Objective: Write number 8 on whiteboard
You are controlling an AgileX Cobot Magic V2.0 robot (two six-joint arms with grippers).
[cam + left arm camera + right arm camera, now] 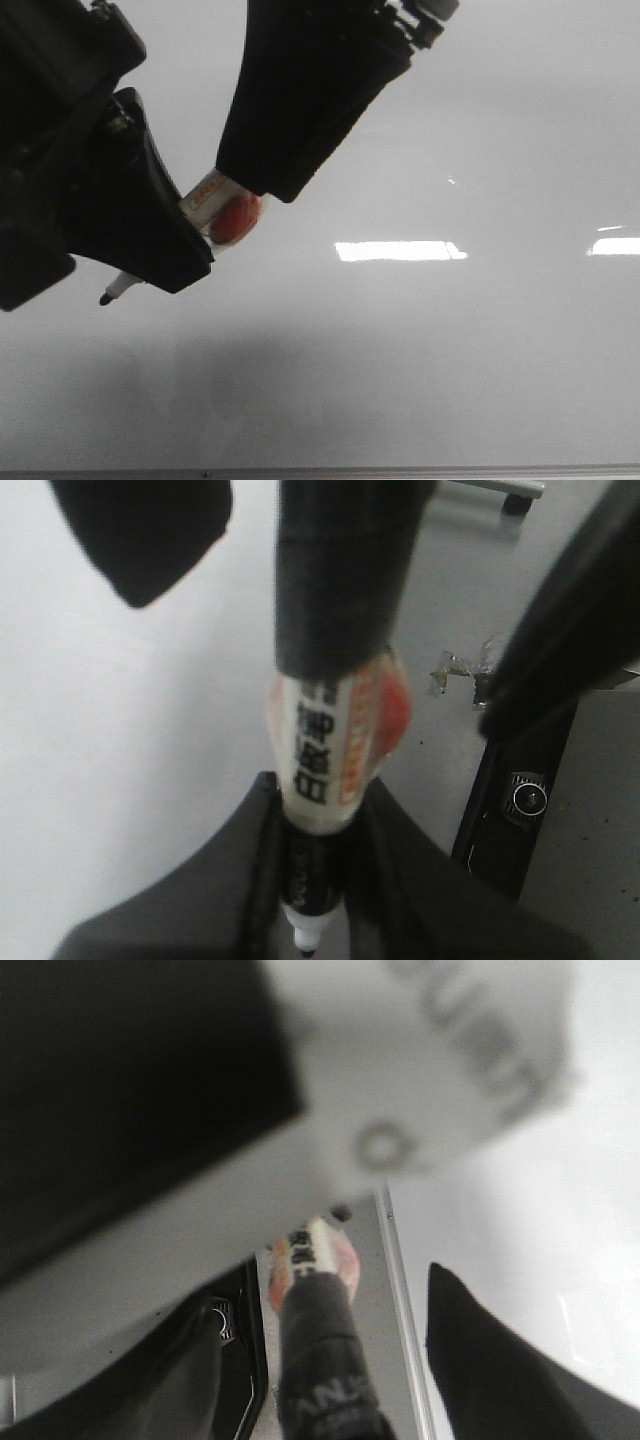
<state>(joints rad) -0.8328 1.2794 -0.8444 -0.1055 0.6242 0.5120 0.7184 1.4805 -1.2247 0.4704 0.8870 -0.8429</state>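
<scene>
Left end effector (150, 255) is clamped on the marker (215, 210) near its tip — right end effector (265, 170) is still open around the far end. Light, stiff, slick barrel; whiteboard (450, 380) below shows no 8 yet.

You saw a glossy, smooth whiteboard (450, 380) mirroring bright rectangular light patches. The marker (325, 770), clamped between the left gripper (310, 880) fingers, had a shiny plastic barrel with a printed white and orange label. Both the left and right gripper (275, 180) fingers looked matt black, probably plastic.
</scene>
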